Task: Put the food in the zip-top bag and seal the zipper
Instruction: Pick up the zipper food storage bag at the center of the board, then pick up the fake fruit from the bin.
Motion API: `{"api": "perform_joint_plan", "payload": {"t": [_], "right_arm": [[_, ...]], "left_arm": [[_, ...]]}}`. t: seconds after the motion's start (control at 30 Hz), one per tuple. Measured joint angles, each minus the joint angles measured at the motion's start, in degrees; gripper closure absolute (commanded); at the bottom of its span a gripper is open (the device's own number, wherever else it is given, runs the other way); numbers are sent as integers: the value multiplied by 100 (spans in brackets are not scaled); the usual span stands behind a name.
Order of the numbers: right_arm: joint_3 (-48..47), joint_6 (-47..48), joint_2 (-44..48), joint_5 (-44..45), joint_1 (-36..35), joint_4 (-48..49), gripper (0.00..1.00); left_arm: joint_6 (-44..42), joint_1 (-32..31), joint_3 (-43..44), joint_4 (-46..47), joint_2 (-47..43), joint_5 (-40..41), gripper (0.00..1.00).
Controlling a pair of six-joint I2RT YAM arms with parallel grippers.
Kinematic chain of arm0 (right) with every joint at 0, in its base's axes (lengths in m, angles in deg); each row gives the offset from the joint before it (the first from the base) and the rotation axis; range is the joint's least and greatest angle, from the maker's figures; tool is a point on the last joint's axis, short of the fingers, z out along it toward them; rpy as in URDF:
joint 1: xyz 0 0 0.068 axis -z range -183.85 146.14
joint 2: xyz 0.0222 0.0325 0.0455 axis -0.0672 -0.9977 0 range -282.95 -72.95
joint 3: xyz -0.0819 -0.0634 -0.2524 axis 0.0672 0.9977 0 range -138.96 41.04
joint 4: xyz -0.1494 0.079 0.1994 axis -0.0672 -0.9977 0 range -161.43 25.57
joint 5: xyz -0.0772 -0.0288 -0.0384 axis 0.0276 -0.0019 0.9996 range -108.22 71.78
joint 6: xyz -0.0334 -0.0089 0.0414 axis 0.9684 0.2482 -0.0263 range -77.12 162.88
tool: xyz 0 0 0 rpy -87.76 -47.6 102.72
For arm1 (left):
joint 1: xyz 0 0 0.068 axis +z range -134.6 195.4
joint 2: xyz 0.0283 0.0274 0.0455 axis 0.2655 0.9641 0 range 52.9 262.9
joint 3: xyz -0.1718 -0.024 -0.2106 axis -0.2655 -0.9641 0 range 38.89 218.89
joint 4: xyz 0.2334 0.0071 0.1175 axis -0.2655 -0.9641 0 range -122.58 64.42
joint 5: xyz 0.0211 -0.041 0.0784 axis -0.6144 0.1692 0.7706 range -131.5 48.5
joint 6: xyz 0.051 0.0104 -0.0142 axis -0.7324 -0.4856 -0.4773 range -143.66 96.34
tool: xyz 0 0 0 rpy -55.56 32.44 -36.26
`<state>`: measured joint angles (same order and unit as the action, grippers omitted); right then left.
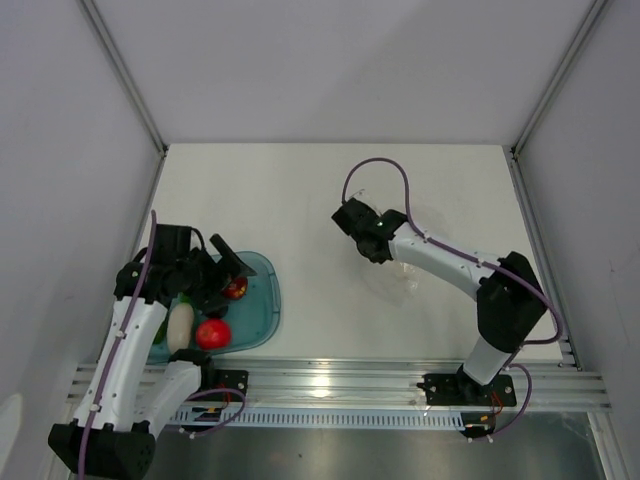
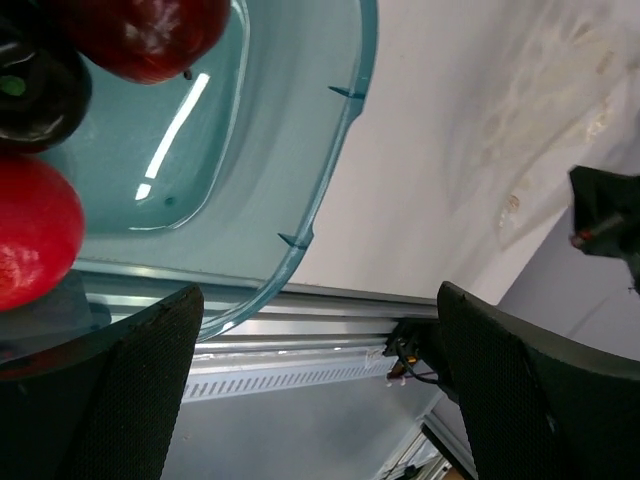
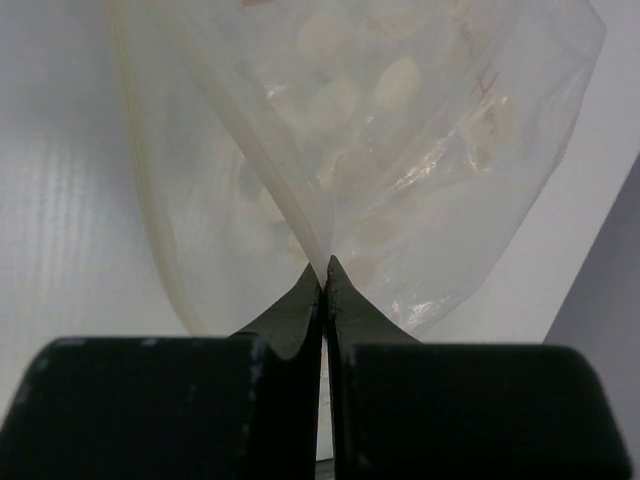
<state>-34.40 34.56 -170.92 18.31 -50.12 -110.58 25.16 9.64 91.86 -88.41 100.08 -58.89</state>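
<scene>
Teal and translucent, the tray (image 1: 262, 300) sits at the near-left edge of the worktop (image 1: 330, 190) in the overhead view. It holds the food (image 1: 213, 333): two red fruits (image 1: 236, 288), a white oblong piece (image 1: 180, 325) and a green bit (image 1: 160, 330). The left gripper (image 1: 225, 275) hangs over the tray, and the right arm (image 1: 440, 262) reaches to mid-worktop above the clear zip-top bag (image 1: 398, 282), well apart from the tray. From the left wrist, the fingers (image 2: 120, 400) stand spread wide with nothing between them, above the tray's rim and near the red fruits and a dark maroon piece (image 2: 35, 95). From the right wrist, the right gripper (image 3: 322, 268) has its fingers pressed together, pinching a fold of the bag, which fans out beyond the tips.
</scene>
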Motion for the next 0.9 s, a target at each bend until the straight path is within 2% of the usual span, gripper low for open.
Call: {"api": "perform_joint_plan", "payload": {"t": [0.37, 0.6, 0.9], "right_arm": [[-1119, -46, 885, -1541, 50, -492, 100], [-1152, -46, 1123, -1906, 240, -748, 100], [-1054, -50, 1401, -2103, 393, -881, 100]], "left_arm": [[-114, 2, 24, -74, 730, 1012, 1], [223, 4, 76, -74, 1609, 1707, 1], [800, 4, 546, 74, 2328, 2022, 4]]}}
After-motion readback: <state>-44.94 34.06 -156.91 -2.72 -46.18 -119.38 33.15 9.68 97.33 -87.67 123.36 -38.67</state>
